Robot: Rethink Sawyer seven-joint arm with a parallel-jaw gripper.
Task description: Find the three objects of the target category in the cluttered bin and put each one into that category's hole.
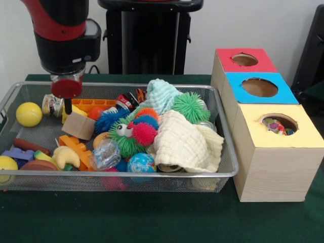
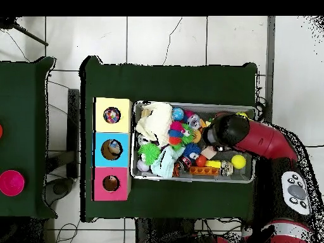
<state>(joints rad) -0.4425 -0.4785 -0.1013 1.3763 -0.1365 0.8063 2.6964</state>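
So the gripper hangs over the left end of the wire-mesh bin in the front view, down near a small cardboard-brown block and an orange toy brick. All I can see of it is a red round part with a thin dark tip below, so I honestly can't tell whether it's spread or pinched on anything.

The bin is packed: a yellow ball at the left, spiky rubber balls in green, blue and pink, a little globe ball, plus a cream waffle cloth and a pale mint one heaped toward the right.

No polka-dot cloth shows in the bin. Something colourful and dotted sits inside the hole of the yellow-topped box, which stands just right of the bin, nearest the camera, with the blue-topped box and red-topped box lined up behind it.
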